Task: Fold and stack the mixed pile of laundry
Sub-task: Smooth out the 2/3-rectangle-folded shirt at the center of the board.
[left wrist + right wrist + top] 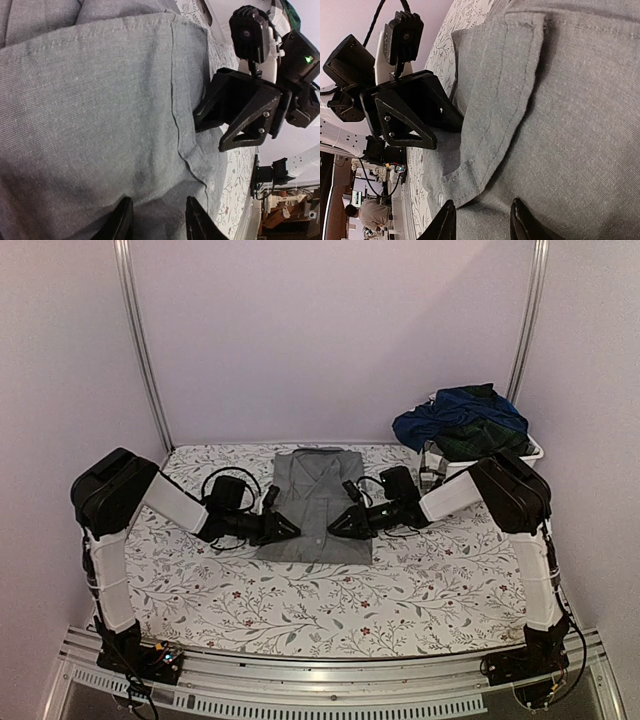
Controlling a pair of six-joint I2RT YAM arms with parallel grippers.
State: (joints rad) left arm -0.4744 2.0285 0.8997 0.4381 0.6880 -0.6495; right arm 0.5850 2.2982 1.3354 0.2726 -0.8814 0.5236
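The grey shirt [318, 502] lies flat on the table [420, 580], halfway between the left and right edges and closer to the far edge. Its collar points to the far edge. It already looks like a narrow rectangle, so I judge that the sides are folded in and the fold from the bottom is not yet made.

The left pincer [283, 528] is low at the shirt's left side and the right pincer [345, 522] at its right side, facing each other near the bottom hem. This mirrored position probably serves to lift both sides evenly. In each wrist view the two fingers stand apart over the grey cloth, and nothing is clamped between them. Both pincers are inside the shirt's outer edges, but I cannot tell whether a finger of either goes under the cloth.

A blue garment [440, 420] and a plaid garment [480, 438] wait heaped in the bin [533, 451] at the far right corner.
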